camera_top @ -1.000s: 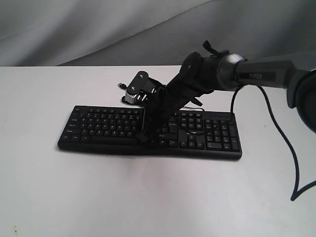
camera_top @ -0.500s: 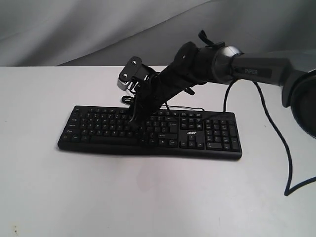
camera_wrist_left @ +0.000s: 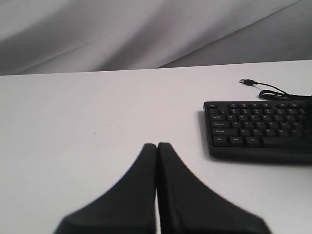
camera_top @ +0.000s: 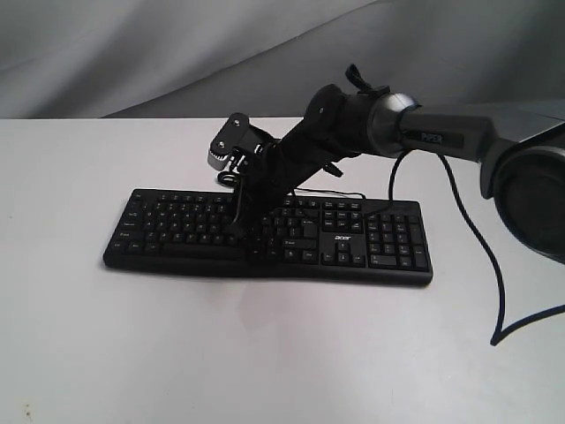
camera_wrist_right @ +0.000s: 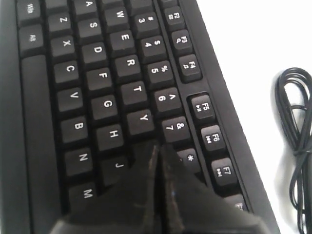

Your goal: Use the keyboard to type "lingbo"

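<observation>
The black keyboard [camera_top: 177, 223] with the white "acer" logo [camera_top: 345, 237] lies across the middle of the white table. My right gripper [camera_top: 238, 231] reaches in from the right and is shut, its tips down at the letter keys. In the right wrist view the shut tips [camera_wrist_right: 156, 147] sit between the Y [camera_wrist_right: 141, 120], J [camera_wrist_right: 117, 165] and 7 keys, hiding the key beneath them; whether they touch it I cannot tell. My left gripper [camera_wrist_left: 157, 145] is shut on nothing above bare table, short of the keyboard's [camera_wrist_left: 253, 124] left end.
The thin black USB cable [camera_wrist_right: 295, 122] lies coiled on the table behind the keyboard, its plug [camera_wrist_left: 247, 82] loose. A grey cloth backdrop [camera_top: 132, 53] hangs beyond the table's far edge. The right arm's own cable [camera_top: 481, 256] dangles at the right.
The right gripper moved left along the keyboard from the keys near the letter block's right end to the middle, lifted, then dipped back toward the keys.
</observation>
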You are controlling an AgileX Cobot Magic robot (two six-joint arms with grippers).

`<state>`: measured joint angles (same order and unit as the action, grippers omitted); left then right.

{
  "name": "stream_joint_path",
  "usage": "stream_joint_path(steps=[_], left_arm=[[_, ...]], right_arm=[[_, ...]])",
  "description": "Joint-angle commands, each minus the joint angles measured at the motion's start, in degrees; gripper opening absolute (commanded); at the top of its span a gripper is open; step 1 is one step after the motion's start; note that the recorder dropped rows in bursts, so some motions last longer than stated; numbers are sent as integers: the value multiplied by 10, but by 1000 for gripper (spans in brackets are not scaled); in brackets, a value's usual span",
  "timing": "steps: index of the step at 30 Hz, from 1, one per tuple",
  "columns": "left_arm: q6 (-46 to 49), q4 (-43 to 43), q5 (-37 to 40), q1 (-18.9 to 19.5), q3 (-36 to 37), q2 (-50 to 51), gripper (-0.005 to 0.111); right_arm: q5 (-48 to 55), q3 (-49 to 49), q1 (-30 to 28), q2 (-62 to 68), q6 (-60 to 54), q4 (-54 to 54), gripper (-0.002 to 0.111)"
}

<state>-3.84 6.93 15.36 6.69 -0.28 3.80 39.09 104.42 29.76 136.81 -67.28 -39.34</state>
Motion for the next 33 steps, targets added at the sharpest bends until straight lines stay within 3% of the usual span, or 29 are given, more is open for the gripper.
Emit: stream_joint_path(steps=[1,16,33], left_arm=[[-1,-2,-3,0,3,4,1],[-1,-2,-3,0,3,4,1],[-1,-2,-3,0,3,4,1]], right_arm=[[7,5,2,-2,22,27,0],[23,10,0,4,24,25,0],[36,9,41,-4,26,18,0]])
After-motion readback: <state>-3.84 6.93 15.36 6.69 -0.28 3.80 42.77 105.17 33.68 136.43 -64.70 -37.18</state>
